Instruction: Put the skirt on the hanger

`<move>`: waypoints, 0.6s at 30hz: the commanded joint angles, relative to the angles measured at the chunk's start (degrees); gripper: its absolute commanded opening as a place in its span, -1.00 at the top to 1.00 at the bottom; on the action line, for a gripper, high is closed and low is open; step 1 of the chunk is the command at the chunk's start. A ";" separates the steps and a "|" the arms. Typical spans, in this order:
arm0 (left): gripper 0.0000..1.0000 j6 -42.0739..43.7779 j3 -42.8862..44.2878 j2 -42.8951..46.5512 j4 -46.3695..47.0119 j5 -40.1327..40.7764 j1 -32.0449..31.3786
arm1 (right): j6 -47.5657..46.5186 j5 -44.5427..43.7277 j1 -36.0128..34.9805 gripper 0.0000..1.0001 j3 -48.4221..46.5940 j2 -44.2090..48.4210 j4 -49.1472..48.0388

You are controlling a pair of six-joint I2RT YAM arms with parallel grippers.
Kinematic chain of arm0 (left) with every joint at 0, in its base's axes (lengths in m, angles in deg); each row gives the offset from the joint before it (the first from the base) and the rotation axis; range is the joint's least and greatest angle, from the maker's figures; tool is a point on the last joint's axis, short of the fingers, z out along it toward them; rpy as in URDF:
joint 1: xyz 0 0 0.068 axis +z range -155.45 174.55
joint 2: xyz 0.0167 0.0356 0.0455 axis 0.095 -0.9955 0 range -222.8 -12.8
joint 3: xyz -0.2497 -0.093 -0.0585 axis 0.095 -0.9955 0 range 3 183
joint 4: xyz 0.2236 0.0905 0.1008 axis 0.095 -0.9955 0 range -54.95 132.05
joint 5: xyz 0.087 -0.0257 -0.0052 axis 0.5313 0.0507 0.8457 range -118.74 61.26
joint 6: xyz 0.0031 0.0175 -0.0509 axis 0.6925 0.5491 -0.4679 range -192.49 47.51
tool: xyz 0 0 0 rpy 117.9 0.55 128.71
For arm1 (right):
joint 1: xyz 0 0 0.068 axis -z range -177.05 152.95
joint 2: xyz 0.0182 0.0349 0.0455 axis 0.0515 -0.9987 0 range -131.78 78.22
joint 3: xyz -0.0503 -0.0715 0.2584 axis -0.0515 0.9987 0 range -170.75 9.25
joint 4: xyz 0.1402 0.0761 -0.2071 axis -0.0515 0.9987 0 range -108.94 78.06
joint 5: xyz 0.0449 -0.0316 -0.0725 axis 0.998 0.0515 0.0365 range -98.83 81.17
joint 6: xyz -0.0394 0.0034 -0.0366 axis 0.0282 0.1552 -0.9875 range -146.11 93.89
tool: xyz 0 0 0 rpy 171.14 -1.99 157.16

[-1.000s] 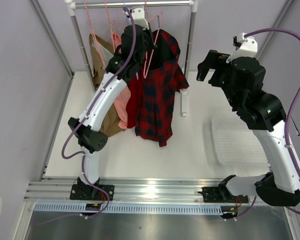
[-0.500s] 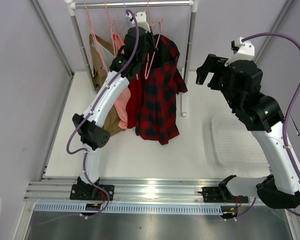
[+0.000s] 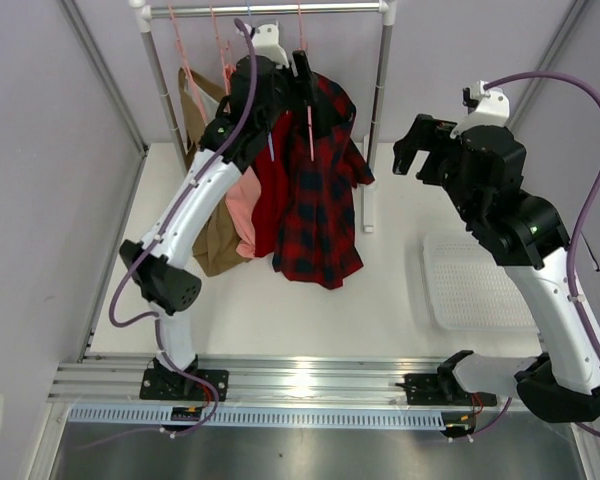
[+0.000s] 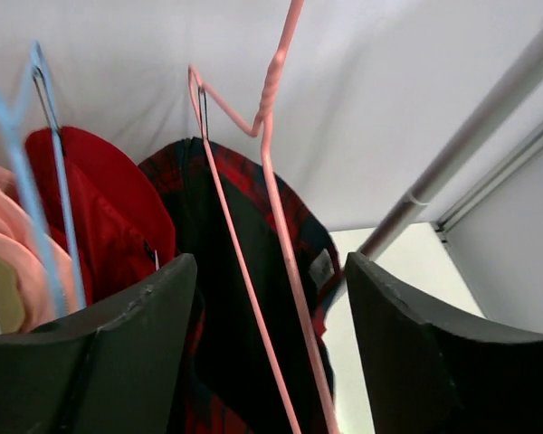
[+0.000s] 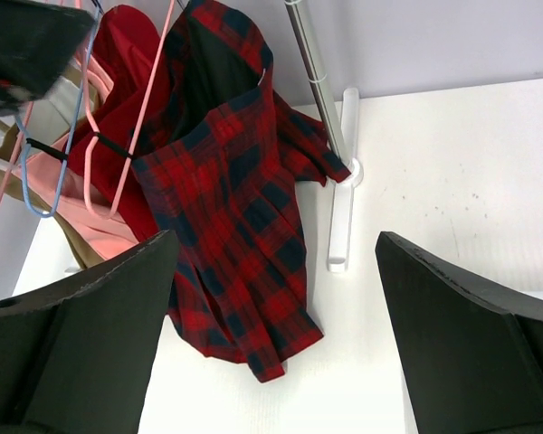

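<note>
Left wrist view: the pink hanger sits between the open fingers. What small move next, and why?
Probably draw the left tool straight back from the rail, kept open. Its fingers stand apart on either side of the hanger without gripping, and the skirt hangs on it below that rail. Backing out squarely should avoid snagging the wire.

Matt woven skirt, glossy plastic hanger

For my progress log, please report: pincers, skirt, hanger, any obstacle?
Left pincer open around the hanger, not gripping. Right pincer open, empty, apart. Skirt hangs from hanger, beside red garment. No obstacle seen.
</note>
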 commanded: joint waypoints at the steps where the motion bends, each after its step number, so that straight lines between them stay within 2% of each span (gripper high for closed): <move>1: -0.53 0.58 -0.64 10.62 -0.31 -3.33 0.35 | 0.30 0.65 0.45 -0.95 1.22 1.24 1.62; 2: -0.74 0.67 -1.08 12.04 -1.02 -5.08 0.35 | 0.82 0.82 0.54 -0.96 1.57 1.16 2.24; 5: -0.99 0.76 -4.33 18.37 -5.32 -7.90 0.26 | 1.53 1.96 0.80 -0.97 4.29 1.16 4.08; 6: -0.99 0.06 -9.03 20.21 -7.16 -9.83 0.26 | 2.40 2.66 0.80 -0.98 6.04 1.24 4.79; 8: -0.99 -0.12 -13.01 26.78 -8.75 -11.77 -0.08 | 2.59 3.90 0.80 -0.99 8.85 2.12 4.18; 13: -0.99 -1.87 -41.63 44.11 -7.09 -12.05 -2.11 | 3.90 2.16 0.80 -0.99 17.64 5.54 2.68; 16: -0.99 -1.35 -52.81 54.14 -8.84 -10.47 -2.28 | 4.43 1.53 0.89 -0.99 20.28 6.69 3.12; 18: -0.99 0.48 -56.79 58.87 -11.38 -9.76 -2.28 | 3.99 2.75 0.98 -0.99 23.27 7.13 2.69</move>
